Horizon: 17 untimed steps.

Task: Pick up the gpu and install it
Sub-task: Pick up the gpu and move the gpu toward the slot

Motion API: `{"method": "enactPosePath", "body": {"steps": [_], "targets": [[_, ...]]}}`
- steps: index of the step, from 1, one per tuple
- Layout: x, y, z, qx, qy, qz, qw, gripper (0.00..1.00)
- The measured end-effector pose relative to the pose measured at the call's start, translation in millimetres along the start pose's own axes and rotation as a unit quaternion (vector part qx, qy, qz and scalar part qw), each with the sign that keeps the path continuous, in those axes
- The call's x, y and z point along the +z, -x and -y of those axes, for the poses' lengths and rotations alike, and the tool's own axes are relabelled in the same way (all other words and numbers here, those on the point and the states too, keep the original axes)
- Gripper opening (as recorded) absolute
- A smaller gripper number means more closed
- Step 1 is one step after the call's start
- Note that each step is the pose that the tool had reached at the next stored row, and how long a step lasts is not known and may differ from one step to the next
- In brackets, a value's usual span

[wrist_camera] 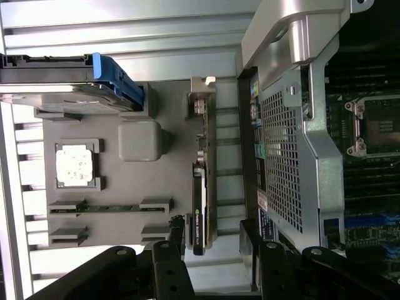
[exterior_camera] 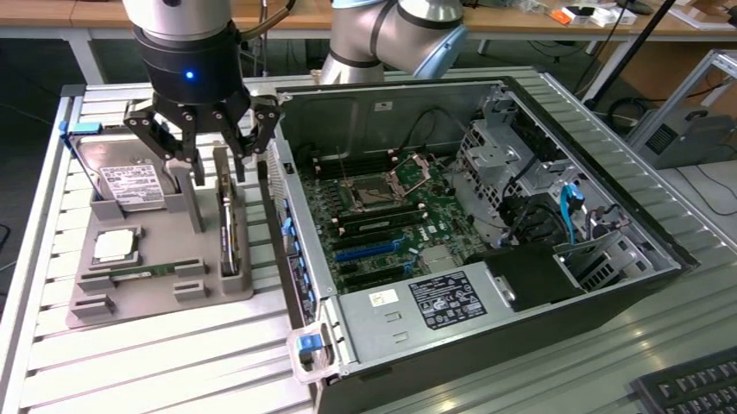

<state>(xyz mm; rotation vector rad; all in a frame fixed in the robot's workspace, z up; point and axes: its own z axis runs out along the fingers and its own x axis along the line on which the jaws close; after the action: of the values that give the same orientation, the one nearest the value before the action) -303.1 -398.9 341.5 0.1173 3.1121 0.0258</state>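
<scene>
The gpu (exterior_camera: 227,226) stands on its edge in a slot of the grey holder tray (exterior_camera: 161,297), a thin dark card with a silver bracket at its far end. My gripper (exterior_camera: 216,166) hangs just above the card's far end, open, one finger on each side of the card's top edge and nothing clamped between them. In the wrist view the gpu (wrist_camera: 201,181) runs lengthwise between my two black fingertips (wrist_camera: 172,250), with a gap on both sides. The open computer case (exterior_camera: 645,259) lies beside the tray, its motherboard (exterior_camera: 381,224) exposed.
On the tray, a silver hard drive (exterior_camera: 127,181) in a blue-tabbed caddy leans at the back, with a CPU chip (exterior_camera: 116,246) and a narrow green RAM stick (exterior_camera: 144,272) in front. The case's perforated rear wall (wrist_camera: 287,156) rises close beside the gpu. A power supply (exterior_camera: 432,302) fills the case's near corner.
</scene>
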Motion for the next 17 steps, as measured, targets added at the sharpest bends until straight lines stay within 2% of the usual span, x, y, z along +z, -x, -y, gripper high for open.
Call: {"method": "enactPosePath", "body": {"steps": [17], "targets": [[7.0,-0.2,0.1,0.000,-0.0009,0.0001,1.0000,0.48]]}}
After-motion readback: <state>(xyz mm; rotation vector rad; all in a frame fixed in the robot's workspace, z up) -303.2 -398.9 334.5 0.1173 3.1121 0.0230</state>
